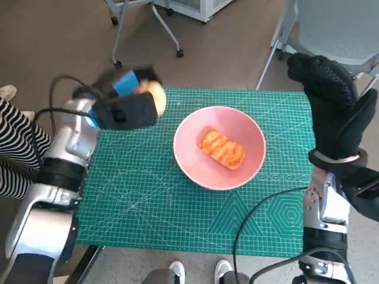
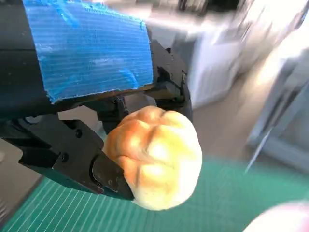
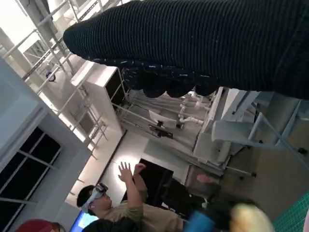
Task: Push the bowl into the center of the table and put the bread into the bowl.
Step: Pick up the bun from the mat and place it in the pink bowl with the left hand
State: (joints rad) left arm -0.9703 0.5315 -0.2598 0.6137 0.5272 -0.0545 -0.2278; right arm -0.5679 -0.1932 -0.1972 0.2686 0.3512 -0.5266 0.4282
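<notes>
While gripping bread roll (image 2: 157,157), left robot hand (image 1: 127,106) hovers.

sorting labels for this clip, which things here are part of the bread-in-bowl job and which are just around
Job:
- pink bowl, near the table's middle
- flat bread lying in the bowl
- round bread roll, held by the left hand

Just around:
- green cutting mat
- chair
- person in the background
</notes>
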